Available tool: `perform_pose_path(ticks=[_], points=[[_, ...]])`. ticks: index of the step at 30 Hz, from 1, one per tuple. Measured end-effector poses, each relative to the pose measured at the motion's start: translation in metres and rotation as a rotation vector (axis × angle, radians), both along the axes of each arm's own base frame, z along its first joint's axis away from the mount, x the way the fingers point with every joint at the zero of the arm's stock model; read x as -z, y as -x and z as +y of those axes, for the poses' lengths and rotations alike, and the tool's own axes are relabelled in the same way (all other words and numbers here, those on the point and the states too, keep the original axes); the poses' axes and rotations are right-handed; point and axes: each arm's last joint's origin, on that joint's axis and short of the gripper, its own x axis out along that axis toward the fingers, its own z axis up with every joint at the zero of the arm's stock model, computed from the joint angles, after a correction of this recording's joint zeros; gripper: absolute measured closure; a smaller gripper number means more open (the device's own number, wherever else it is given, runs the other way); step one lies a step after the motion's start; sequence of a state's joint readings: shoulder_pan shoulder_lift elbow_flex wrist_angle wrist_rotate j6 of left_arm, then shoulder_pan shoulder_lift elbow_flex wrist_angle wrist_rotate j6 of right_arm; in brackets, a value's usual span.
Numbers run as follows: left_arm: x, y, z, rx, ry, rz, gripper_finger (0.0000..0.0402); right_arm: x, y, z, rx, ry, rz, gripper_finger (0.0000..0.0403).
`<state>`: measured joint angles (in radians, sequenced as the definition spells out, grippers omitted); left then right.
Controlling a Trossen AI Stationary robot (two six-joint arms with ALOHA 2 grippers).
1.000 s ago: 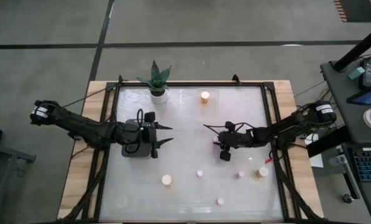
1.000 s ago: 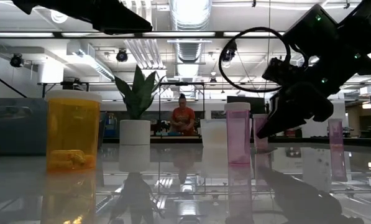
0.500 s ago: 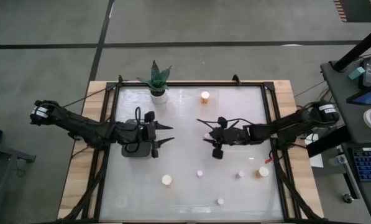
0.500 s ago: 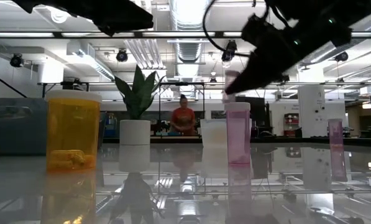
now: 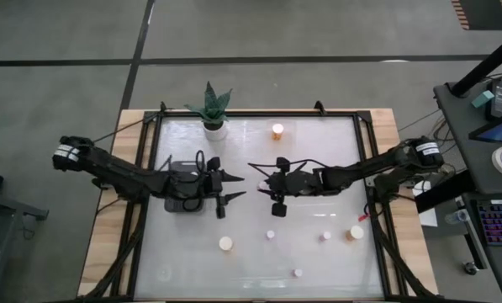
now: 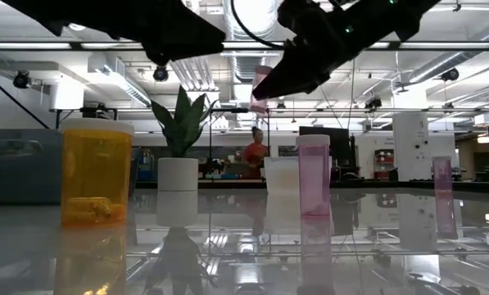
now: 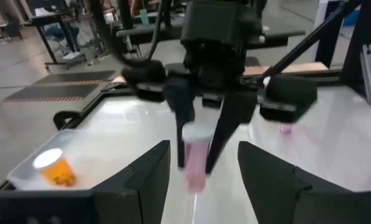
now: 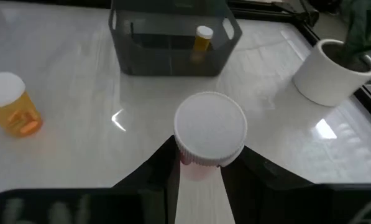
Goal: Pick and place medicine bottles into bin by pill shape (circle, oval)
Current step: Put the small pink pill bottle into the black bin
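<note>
My right gripper (image 5: 263, 185) is shut on a pinkish-red medicine bottle (image 7: 196, 163) with a white cap (image 8: 210, 129), high over the middle of the table. My left gripper (image 5: 236, 187) is open and empty, just to the left of that bottle and pointing at it. The dark bin (image 8: 173, 45) stands under my left arm with one orange bottle (image 8: 203, 38) inside. Several other bottles stand on the table's near half, among them an orange one (image 5: 225, 243) and a small one (image 5: 270, 235). Another orange bottle (image 5: 277, 130) stands at the far edge, seemingly in the clear tray (image 7: 30, 163). My right gripper pinches the bottle between its two fingers (image 7: 180, 134), one on each side of the upper body just under the cap (image 7: 196, 138). The fingers slant down from above and lie along the bottle. The bottle is cap up, slightly tilted, lifted clear of the table.
A white pot with a green plant (image 5: 214, 126) stands at the far edge, left of centre. A black frame (image 5: 368, 160) runs around the glossy table top. A small bottle (image 5: 298, 272) stands near the front edge. A person (image 6: 254, 152) stands in the room behind.
My right gripper has risen and gone toward the table's left with the pinkish-red bottle, which is now well above the table, close to my left gripper. My left gripper has gone a little toward the right, still open.
</note>
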<state>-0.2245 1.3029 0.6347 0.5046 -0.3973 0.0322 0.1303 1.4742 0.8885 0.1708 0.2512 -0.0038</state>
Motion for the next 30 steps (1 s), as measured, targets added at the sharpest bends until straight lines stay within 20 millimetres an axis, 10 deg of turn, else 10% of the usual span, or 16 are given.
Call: perform_pose_path(ticks=[30], points=[[0.039, -0.034, 0.003, -0.008, -0.025, -0.001, 0.0228, -0.001, -0.025, 0.005, -0.016, -0.023, 0.038, 0.0309]])
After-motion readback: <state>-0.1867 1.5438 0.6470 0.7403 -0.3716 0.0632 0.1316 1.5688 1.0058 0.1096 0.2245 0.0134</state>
